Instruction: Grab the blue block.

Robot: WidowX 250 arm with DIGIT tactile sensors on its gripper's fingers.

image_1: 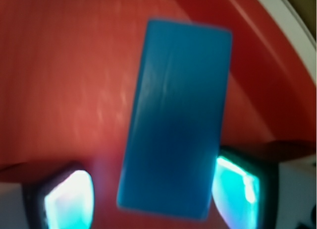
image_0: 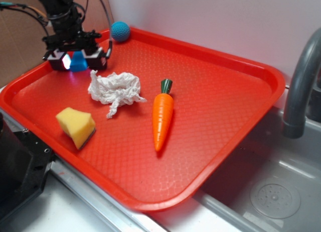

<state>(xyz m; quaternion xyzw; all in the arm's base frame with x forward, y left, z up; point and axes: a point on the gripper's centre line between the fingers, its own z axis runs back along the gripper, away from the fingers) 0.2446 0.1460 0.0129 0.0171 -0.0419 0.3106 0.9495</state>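
Claw (image_1: 153, 199) is spread wide around the block (image_1: 176, 120), which sits skewed between its fingers, so closing might twist it loose.

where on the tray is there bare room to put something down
The widest bare patch is the tray's right half, between the carrot and the rim beside the faucet. Another lies along the near rim below the sponge. The far left corner is crowded: gripper, blue block, teal ball, crumpled tissue.

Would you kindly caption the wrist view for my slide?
Open gripper straddling the blue block on the red tray.
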